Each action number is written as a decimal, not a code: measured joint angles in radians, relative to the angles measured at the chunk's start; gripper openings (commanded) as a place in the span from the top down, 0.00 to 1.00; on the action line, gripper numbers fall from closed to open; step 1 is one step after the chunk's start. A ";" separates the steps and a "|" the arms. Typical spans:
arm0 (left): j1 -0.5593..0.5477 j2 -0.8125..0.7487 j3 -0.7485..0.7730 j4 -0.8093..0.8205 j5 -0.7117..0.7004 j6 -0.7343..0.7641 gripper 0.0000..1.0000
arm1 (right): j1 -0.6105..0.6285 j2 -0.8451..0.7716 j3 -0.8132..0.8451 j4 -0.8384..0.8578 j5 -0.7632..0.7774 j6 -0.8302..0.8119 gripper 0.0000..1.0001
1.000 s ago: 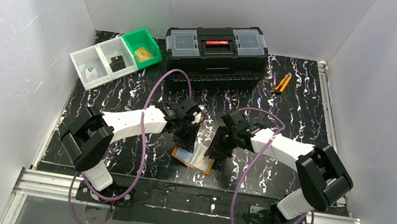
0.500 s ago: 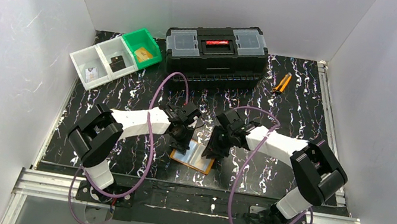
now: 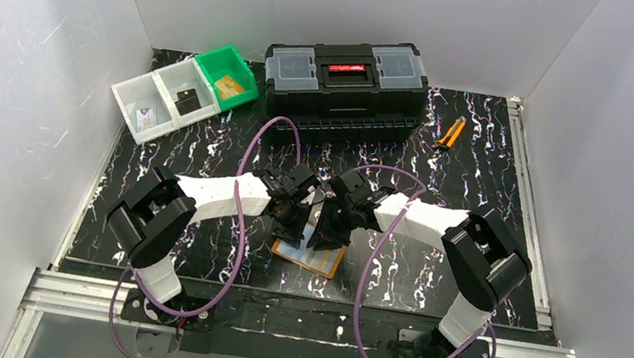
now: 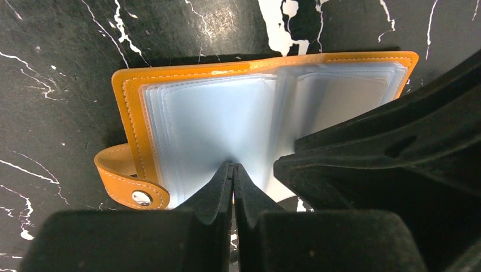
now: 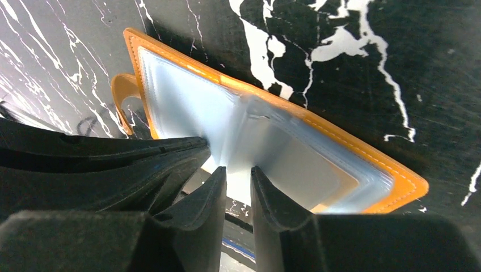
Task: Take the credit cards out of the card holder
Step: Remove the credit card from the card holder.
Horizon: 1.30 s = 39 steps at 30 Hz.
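- Card holder (image 3: 308, 257) lies open on table (image 3: 483, 196) btwn both arms, clear pockets up.
- Left gripper (image 4: 232, 166) pressed together at pockets' near edge; can't tell if a sleeve's caught.
- Right gripper (image 5: 238, 169) slightly spread, nothing pinched.
- Credit cards not clearly seen in pockets.
- Tip: L pins holder, R takes one card edge, pulls straight.

This is a robotics lab test cell, not a home. Plain white panels (image 3: 27, 47) box in a black marbled surface (image 3: 488, 168). The left arm (image 3: 215, 192) and right arm (image 3: 422, 217) are bolted to an aluminium rail (image 3: 300, 325) along the bottom, trailing purple cables (image 3: 360, 287). A black toolbox (image 3: 345, 82) sits top centre.
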 measured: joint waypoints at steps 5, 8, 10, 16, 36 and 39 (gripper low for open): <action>0.000 -0.009 -0.011 0.013 0.012 0.001 1.00 | 0.002 0.020 0.006 0.018 -0.025 0.002 0.71; 0.000 -0.024 -0.027 0.023 0.023 0.002 0.96 | 0.002 0.028 0.006 0.028 -0.034 0.007 0.73; 0.000 -0.040 -0.044 0.030 0.037 0.002 0.95 | 0.002 0.037 0.006 0.041 -0.043 0.013 0.73; 0.000 -0.146 -0.122 0.066 0.089 0.001 0.91 | 0.001 0.060 0.005 0.075 -0.069 0.026 0.74; -0.018 -0.101 -0.194 0.254 0.134 -0.066 1.00 | -0.010 0.061 -0.012 0.098 -0.092 0.045 0.74; -0.019 -0.101 -0.194 0.249 0.110 -0.102 1.00 | -0.010 0.055 -0.013 0.098 -0.083 0.041 0.69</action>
